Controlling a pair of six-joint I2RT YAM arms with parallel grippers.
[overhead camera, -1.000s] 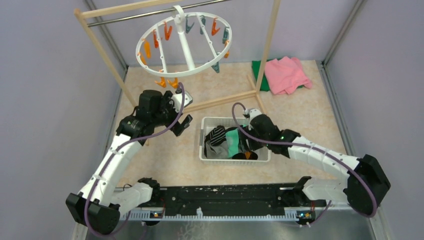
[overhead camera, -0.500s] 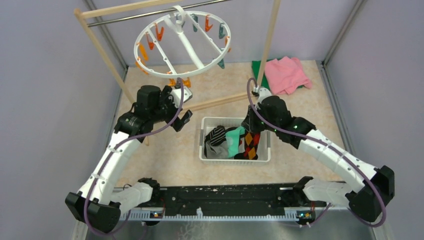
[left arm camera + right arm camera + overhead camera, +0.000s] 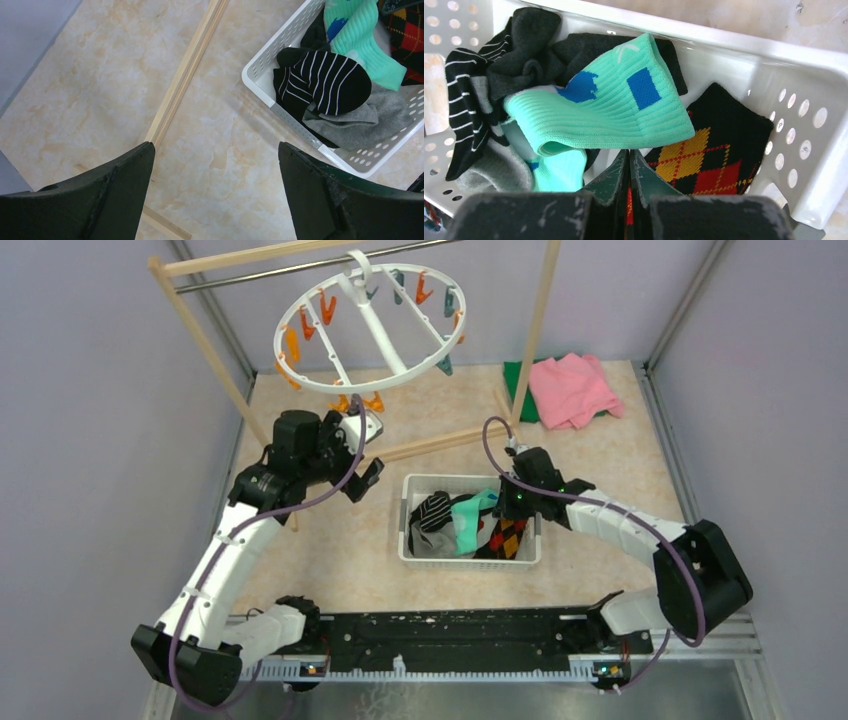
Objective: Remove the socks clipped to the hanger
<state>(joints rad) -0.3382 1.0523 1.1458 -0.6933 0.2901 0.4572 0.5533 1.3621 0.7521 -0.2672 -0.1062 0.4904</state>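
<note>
Overhead, the hanger (image 3: pixel 383 340) hung by its hook from the metal bar of the wooden-and-metal rack (image 3: pixel 205 335) at the far left, tilted, with orange and teal clips (image 3: pixel 325 305) dangling around its ring. The socks lay heaped in the white basket (image 3: pixel 440 560) near the middle of the table (image 3: pixel 620 470), well apart from the hanger. Among them, the striped sock (image 3: pixel 325 82) sat at the left end on top of a grey sock (image 3: pixel 355 120), the teal sock (image 3: pixel 609 107) lay folded across the middle, and the argyle sock (image 3: pixel 714 160) rested against the right wall. The right gripper (image 3: pixel 629 162) pointed down into the basket just above the argyle sock, its fingers pressed together; a thin red strip showed in the slit between them, and whether any fabric was pinched I could not tell. The left gripper (image 3: pixel 215 190) hovered left of the basket with its fingers spread wide, holding nothing. A pink cloth (image 3: pixel 570 388) lay on a green cloth (image 3: pixel 517 380) at the far right
</note>
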